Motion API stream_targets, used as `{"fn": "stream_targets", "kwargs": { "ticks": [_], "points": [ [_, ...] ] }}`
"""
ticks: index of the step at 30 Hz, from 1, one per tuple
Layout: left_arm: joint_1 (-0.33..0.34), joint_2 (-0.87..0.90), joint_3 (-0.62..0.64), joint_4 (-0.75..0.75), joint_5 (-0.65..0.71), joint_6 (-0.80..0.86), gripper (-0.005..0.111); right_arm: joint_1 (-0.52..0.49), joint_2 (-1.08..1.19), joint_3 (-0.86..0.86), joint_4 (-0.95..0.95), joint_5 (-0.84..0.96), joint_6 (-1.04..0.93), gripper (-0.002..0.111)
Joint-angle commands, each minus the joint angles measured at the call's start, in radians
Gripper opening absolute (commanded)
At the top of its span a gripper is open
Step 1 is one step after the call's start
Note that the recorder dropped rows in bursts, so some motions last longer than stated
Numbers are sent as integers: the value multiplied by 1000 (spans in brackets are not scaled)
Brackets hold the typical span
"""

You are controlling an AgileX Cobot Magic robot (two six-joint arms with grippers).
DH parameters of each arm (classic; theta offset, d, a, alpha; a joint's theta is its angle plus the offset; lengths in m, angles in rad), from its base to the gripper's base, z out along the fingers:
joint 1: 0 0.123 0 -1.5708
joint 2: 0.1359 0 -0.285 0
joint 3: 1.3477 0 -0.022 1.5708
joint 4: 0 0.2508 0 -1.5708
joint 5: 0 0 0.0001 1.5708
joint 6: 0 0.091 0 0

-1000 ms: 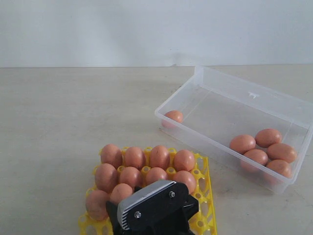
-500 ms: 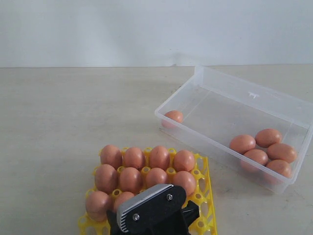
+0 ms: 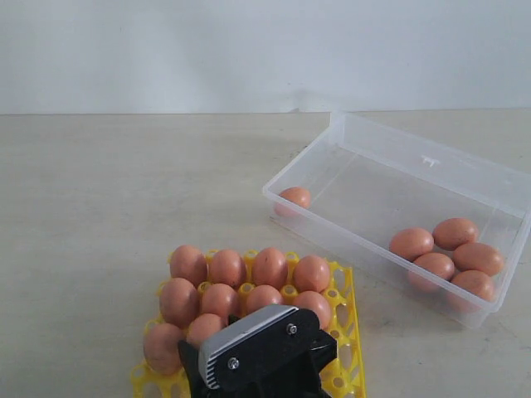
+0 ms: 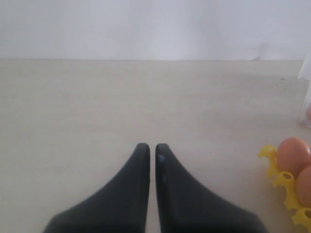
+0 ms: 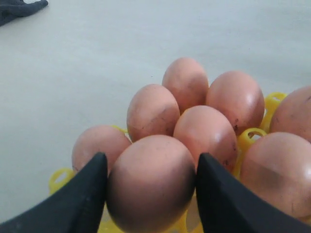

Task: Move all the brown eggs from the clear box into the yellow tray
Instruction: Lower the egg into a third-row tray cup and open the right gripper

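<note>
The yellow tray (image 3: 347, 332) lies at the near edge and carries several brown eggs (image 3: 270, 265) in its cups. My right arm's black and grey wrist housing (image 3: 257, 352) hangs over the tray's near rows and hides all but the fingertips in the exterior view. In the right wrist view my right gripper (image 5: 151, 177) is shut on a brown egg (image 5: 151, 194), a finger touching each side, just above the tray (image 5: 60, 177). The clear box (image 3: 431, 153) at the right holds one egg (image 3: 294, 197) in its left corner and several (image 3: 448, 253) at its right end. My left gripper (image 4: 148, 148) is shut over bare table.
The tray's edge (image 4: 284, 182) with an egg (image 4: 293, 154) lies to one side of my left gripper, and the box's corner (image 4: 306, 97) shows beyond it. A pale wall stands behind the table.
The right wrist housing dipped toward the tray half a second ago and has come back up slightly. The eggs in the box have not moved.
</note>
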Motion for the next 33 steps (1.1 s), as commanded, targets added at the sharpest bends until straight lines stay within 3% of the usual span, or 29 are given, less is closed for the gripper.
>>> {"fn": "stream_targets", "kwargs": {
  "ticks": [1,5,10,13,33],
  "points": [
    [-4,-3,-2,-8,-11,-7,4,1,-30,0,-32,-19,8,11],
    [-4,-3,-2,-8,-11,-7,4,1,-105,0,-34,28,8,11],
    [-4,-3,-2,-8,-11,-7,4,1,-217,0,166,325,-38,11],
    [-4,-3,-2,-8,-11,-7,4,1,-258,0,175,433,-78,11],
    [-4,-3,-2,-8,-11,-7,4,1,-270,0,176,369,-144,11]
  ]
}}
